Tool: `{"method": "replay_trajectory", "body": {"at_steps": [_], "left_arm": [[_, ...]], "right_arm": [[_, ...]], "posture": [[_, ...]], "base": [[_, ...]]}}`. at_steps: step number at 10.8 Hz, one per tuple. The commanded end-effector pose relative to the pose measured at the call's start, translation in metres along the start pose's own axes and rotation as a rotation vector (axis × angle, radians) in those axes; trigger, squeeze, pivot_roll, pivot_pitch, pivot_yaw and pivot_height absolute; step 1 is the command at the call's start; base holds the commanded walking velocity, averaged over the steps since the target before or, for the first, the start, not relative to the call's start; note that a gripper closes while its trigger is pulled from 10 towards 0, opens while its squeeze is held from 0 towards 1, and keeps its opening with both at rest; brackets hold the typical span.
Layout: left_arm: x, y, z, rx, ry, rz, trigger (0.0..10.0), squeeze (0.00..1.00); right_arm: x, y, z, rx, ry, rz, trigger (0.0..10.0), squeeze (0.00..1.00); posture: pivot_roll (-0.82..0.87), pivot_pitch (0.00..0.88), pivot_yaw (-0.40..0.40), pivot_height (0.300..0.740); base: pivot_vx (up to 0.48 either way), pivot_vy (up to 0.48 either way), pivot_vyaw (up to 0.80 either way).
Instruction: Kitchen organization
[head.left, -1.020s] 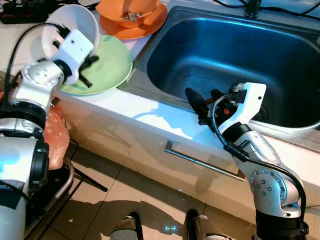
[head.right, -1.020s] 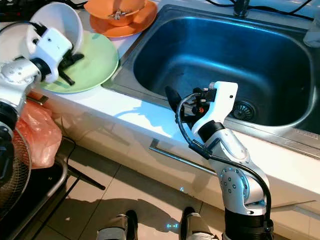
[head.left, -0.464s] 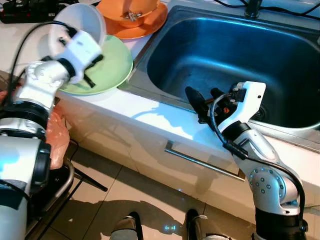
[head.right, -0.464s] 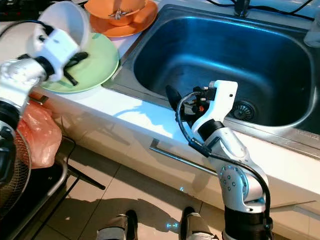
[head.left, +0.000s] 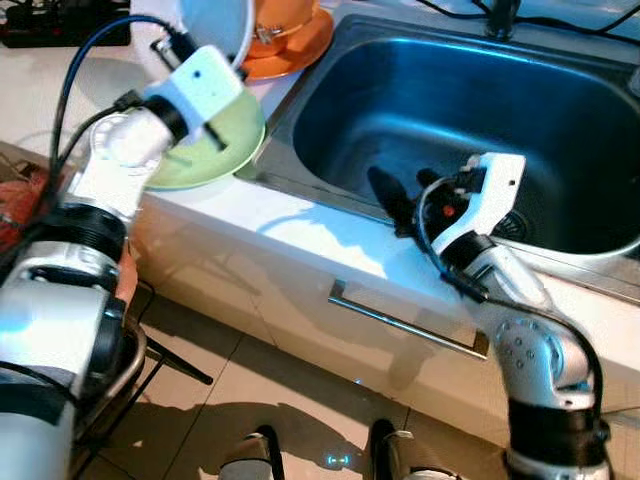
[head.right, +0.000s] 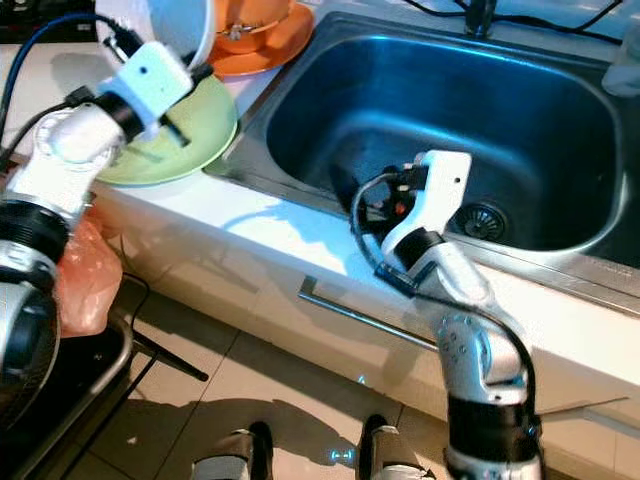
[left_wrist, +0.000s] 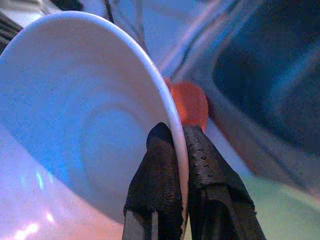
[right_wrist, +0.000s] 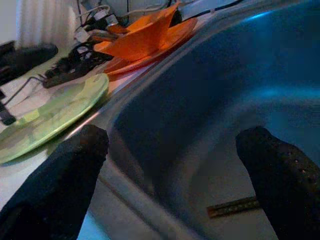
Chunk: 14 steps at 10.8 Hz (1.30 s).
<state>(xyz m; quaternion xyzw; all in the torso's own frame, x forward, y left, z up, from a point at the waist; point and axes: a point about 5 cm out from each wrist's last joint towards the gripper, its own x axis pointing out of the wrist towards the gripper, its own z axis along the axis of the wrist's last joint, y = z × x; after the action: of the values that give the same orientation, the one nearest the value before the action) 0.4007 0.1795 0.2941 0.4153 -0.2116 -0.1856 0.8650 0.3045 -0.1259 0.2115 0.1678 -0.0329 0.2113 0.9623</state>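
Above the green plate (head.left: 215, 150), textured jaws pinch the smooth white bowl (left_wrist: 75, 130).

L gripper (head.left: 222, 62) holds white bowl (head.left: 215, 25) above green plate (head.left: 215, 150).

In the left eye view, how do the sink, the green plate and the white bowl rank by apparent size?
1. sink, clearly the largest.
2. and 3. green plate and white bowl: not rankable. The left pincer holds the bowl raised nearer the camera, cut by the frame edge; the arm covers part of the plate.

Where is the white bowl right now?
The white bowl is up in the left gripper, pinched by its rim above the green plate, beside the orange dishes.
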Motion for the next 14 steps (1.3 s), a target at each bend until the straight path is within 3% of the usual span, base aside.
{"method": "replay_trajectory", "body": {"at_steps": [1, 2, 3, 4, 6, 8, 9, 12, 14], "left_arm": [[0.000, 0.004, 0.007, 0.003, -0.052, 0.055, 0.0, 0.00], [0.002, -0.007, 0.008, -0.021, -0.067, 0.065, 0.0, 0.00], [0.003, -0.037, 0.007, -0.049, -0.091, 0.031, 0.0, 0.00], [0.004, -0.048, 0.008, -0.068, -0.099, 0.020, 0.0, 0.00], [0.014, -0.069, 0.022, -0.202, -0.136, 0.035, 0.0, 0.00], [0.022, -0.084, 0.034, -0.219, -0.167, 0.012, 0.0, 0.00], [0.024, -0.093, 0.040, -0.226, -0.182, -0.011, 0.0, 0.00], [0.024, -0.131, 0.048, -0.200, -0.200, -0.149, 0.0, 0.00], [0.025, -0.147, 0.053, -0.178, -0.199, -0.202, 0.0, 0.00]], "right_arm": [[0.000, -0.001, 0.002, -0.004, -0.014, 0.003, 10.0, 0.51], [0.001, -0.004, 0.005, -0.017, -0.023, -0.001, 10.0, 0.51], [0.004, -0.010, 0.016, -0.036, -0.053, 0.001, 10.0, 1.00], [0.006, -0.012, 0.020, -0.051, -0.065, -0.005, 10.0, 1.00], [0.011, -0.019, 0.035, -0.082, -0.107, -0.031, 10.0, 1.00], [0.017, -0.020, 0.046, -0.096, -0.138, -0.028, 10.0, 0.09], [0.019, -0.020, 0.050, -0.101, -0.148, -0.025, 10.0, 0.00], [0.030, -0.017, 0.061, -0.118, -0.174, 0.006, 10.0, 0.00], [0.031, -0.012, 0.061, -0.084, -0.155, 0.028, 10.0, 0.00]], "posture": [[-0.06, 0.174, 0.044, 0.740], [-0.06, 0.167, 0.041, 0.740], [-0.07, 0.161, 0.035, 0.740], [-0.08, 0.160, 0.033, 0.740], [-0.09, 0.152, 0.019, 0.740], [-0.10, 0.149, 0.015, 0.740], [-0.10, 0.148, 0.014, 0.740], [-0.10, 0.149, 0.011, 0.740], [-0.11, 0.148, 0.008, 0.740]], "base": [[0.000, 0.000, 0.00], [0.000, 0.000, 0.00], [0.000, 0.000, 0.00], [0.000, 0.000, 0.00], [0.000, 0.000, 0.00], [0.000, 0.000, 0.00], [0.000, 0.000, 0.00], [0.000, 0.000, 0.00], [0.000, 0.000, 0.00]]}}
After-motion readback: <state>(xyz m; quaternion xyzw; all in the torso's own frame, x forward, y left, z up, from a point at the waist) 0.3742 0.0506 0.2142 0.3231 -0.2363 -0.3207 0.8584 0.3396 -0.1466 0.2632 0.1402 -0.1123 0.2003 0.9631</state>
